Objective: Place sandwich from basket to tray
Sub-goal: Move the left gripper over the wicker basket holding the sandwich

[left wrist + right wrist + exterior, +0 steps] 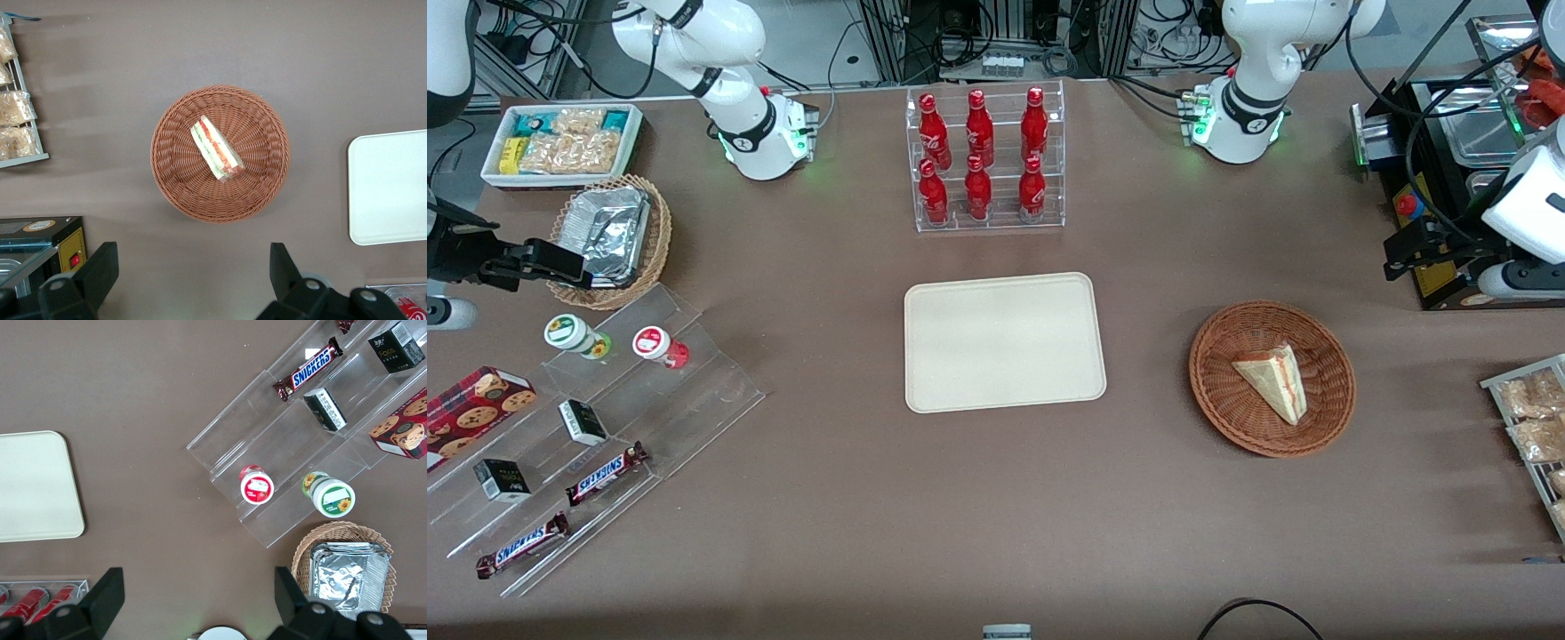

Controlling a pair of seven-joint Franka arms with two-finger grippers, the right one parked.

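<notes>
Front view: we see the triangular sandwich (1274, 380) lying in the round woven wicker basket (1272, 378), tip pointing toward the smooth cream tray (1004, 341).

Wrist view: our gripper (193, 277) hovers with fingers spread wide; the sandwich (216, 149) lies diagonally.

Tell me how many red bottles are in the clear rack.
6: three on the upper step, three on the lower step. The open gripper hangs above the table, beside the basket.
</notes>
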